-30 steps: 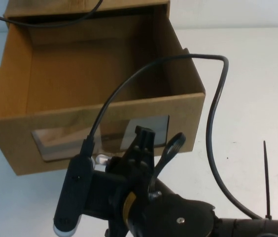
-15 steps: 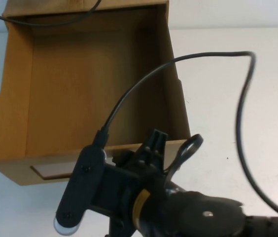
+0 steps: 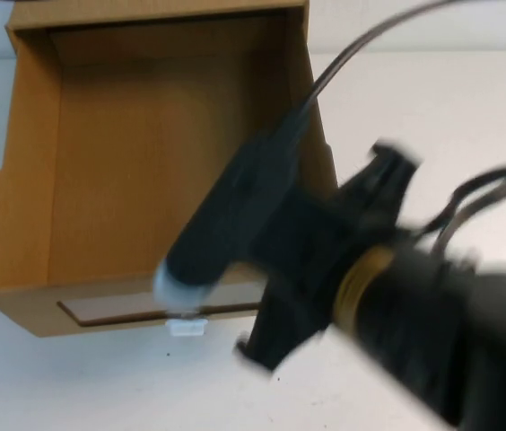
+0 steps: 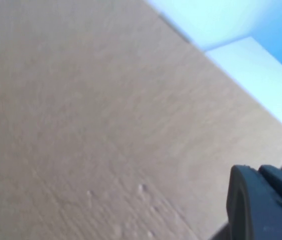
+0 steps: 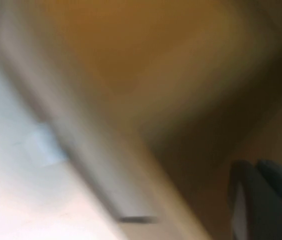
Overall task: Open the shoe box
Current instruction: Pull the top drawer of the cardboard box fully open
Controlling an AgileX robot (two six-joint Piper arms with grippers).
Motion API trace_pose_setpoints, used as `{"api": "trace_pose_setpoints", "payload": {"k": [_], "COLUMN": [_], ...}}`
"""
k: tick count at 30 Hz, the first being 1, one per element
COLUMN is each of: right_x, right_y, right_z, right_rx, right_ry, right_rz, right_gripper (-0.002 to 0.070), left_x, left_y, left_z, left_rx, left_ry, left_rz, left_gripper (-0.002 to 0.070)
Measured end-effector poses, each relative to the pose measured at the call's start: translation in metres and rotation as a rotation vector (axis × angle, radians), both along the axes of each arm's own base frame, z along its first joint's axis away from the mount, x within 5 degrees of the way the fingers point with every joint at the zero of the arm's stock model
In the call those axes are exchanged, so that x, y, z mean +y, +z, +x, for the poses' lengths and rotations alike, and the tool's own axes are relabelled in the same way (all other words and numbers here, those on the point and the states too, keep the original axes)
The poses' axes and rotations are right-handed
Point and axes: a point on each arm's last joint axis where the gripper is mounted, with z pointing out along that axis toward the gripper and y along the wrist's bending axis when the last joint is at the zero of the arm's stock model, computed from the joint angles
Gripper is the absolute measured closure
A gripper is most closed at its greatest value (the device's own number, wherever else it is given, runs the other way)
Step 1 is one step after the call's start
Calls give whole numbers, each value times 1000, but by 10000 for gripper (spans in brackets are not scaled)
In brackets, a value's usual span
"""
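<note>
Box mouth-up — right pincer over its near wall, left pincer alongside

1. You look down on a white table that fills the right side and the near edge of the high view.
2. Behind it, a pale wall runs along the top.
3. The light on both is soft and even.

No writing, brand, number or sign can be read anywhere; the pale rectangular patch on the front wall of the open brown cardboard shoe box shows no legible characters.
</note>
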Motion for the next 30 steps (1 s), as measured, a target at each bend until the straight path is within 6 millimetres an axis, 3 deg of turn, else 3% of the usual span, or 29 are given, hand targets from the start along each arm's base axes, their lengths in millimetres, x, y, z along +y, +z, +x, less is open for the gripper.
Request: {"api": "trace_pose_setpoints", "payload": {"k": [4,8,16,22,30], "right_x": [-31,-79,-172,-208,-214], "right_y": [26,43,39,14,-15], "right_z": [37,79,133,141,114], "right_rx": [-14,-6,149,221,110], "right_ry": [-167,-326,-508,-530,-471], "right_rz": [86,189,353,454,601], "right_gripper": [686,687,689,689,689], "left_x": [-4,-11,-4,16,44], "left_y": [22,35,16,-19,-109], "left_z": [-25,-55,-118,-184,-264], "left_rx": [-72,-94,-56,-203,-460], "left_ry": [10,-4,-10,127,351], "left_rz": [64,106,155,147,58], "left_gripper": [680,680,680,680,680]}}
